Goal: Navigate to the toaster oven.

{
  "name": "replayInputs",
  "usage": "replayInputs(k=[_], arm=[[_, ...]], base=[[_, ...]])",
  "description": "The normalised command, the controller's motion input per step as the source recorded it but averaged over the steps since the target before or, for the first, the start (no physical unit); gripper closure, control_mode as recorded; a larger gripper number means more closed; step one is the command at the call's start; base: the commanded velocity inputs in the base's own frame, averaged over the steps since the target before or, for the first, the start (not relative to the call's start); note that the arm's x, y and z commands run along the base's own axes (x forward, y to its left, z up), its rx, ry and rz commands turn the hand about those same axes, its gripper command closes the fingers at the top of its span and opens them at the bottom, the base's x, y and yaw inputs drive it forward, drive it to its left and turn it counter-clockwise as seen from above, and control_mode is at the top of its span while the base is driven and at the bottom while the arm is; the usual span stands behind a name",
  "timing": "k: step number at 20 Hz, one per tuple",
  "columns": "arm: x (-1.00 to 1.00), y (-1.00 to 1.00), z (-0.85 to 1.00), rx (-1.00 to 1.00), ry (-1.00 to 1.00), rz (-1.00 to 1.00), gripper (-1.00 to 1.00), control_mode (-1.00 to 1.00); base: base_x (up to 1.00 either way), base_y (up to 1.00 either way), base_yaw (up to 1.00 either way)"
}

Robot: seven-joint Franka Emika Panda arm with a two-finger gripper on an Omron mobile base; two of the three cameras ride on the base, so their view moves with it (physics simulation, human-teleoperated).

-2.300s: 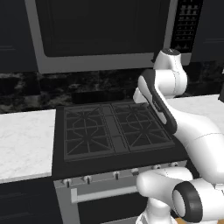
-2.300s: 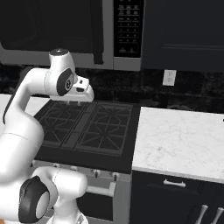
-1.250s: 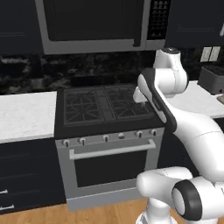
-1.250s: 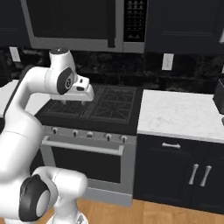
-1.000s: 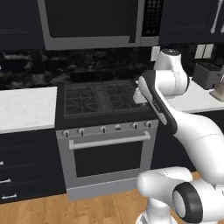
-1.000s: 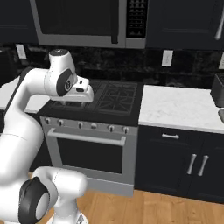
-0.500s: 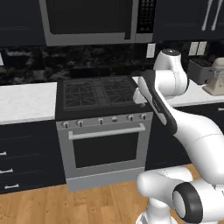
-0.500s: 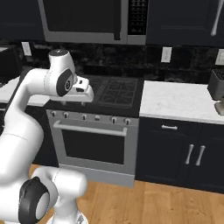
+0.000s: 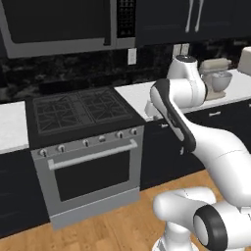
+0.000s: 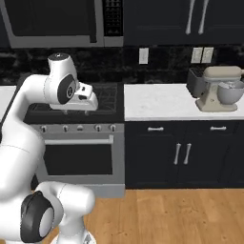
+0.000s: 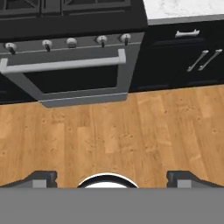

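One stove [image 9: 83, 112], six knobs [image 11: 70, 43] along front, one oven handle [image 11: 61, 65]. One microwave [image 10: 52, 21] above stove. One mixer [image 10: 219, 88] on table [image 10: 162, 101], one bowl [image 10: 231, 93] under its head. One dark toaster [image 10: 195, 81] just behind mixer. One cream appliance [image 9: 244, 60] cut by frame edge. Three wall outlets [image 10: 144, 55]. Two drawer pulls [image 10: 156, 128], two cabinet door handles [image 10: 182, 153] below table.

A rendered home kitchen, shown by the black gas stove with steel oven front [image 9: 83, 142], white marble counter [image 10: 159, 102], dark navy cabinets [image 10: 181, 152], cream stand mixer [image 10: 220, 88] and wood-plank floor [image 11: 113, 135]
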Motion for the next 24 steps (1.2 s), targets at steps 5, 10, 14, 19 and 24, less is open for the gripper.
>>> replayInputs(k=[5,10,14,19,24], arm=[[0.00,0.00,0.00,0.00,0.00,0.00,-1.00,1.00],[0.00,0.00,0.00,0.00,0.00,0.00,-1.00,1.00],[0.00,0.00,0.00,0.00,0.00,0.00,-1.00,1.00],[0.00,0.00,0.00,0.00,0.00,0.00,-1.00,1.00],[0.00,0.00,0.00,0.00,0.00,0.00,-1.00,1.00]], base=[[0.00,-0.01,-0.43],[0.00,0.00,-0.39],[0.08,-0.04,-0.32],[0.52,-0.69,-0.12],[0.71,-0.90,-0.09]])
